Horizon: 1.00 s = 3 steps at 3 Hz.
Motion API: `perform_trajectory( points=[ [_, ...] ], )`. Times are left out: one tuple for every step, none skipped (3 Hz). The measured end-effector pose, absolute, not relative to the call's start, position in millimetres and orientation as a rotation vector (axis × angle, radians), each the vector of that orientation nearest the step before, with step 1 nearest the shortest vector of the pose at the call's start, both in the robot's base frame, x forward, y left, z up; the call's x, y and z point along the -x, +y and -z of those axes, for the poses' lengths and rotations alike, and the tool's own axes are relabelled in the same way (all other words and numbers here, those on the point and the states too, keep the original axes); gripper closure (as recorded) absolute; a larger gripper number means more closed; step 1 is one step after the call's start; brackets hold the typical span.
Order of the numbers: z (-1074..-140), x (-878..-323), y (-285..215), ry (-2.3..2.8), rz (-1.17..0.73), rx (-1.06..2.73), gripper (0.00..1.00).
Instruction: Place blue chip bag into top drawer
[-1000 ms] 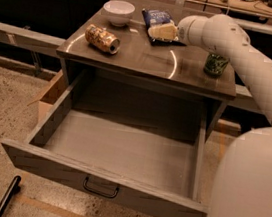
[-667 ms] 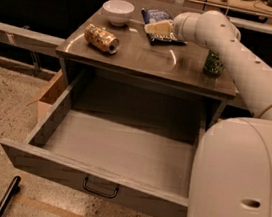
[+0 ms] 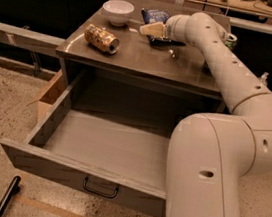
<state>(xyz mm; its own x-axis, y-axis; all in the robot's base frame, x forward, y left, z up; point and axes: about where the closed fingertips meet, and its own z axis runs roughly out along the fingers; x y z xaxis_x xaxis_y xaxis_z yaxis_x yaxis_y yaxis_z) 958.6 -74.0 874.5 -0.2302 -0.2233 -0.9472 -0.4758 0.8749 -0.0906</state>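
Note:
The blue chip bag [image 3: 155, 16] lies at the back of the grey tabletop [image 3: 133, 57], partly hidden behind the gripper. The gripper [image 3: 151, 30] reaches in from the right and sits low over the tabletop, just in front of the bag and at its near edge; I cannot tell whether it touches the bag. The top drawer [image 3: 62, 167] is pulled wide open below the tabletop, its inside empty, with a small dark handle [image 3: 100, 189] on the front panel. My white arm [image 3: 222, 143] fills the right of the view and hides the drawer's right side.
A gold-patterned can [image 3: 101, 39] lies on its side at the tabletop's left. A white bowl [image 3: 118, 11] stands at the back left. A green can [image 3: 230, 40] peeks from behind the arm. A cardboard box [image 3: 51, 94] stands left of the drawer. A black pole [image 3: 6, 197] lies on the floor.
The arm has swung further left and forward across the tabletop, bringing the gripper closer to the bag. The arm's body now covers more of the right side.

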Motion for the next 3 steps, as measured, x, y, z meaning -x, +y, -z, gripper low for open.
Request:
perform_trajectory(
  points=[
    [-862.0,-970.7,-67.1,1.826,-0.266,0.528,0.16],
    [-855.7,-975.8,-62.4,1.829,-0.28,0.535,0.39],
    [-854.1,-976.5,-59.3,1.832,-0.288,0.546,0.62]
  ],
)
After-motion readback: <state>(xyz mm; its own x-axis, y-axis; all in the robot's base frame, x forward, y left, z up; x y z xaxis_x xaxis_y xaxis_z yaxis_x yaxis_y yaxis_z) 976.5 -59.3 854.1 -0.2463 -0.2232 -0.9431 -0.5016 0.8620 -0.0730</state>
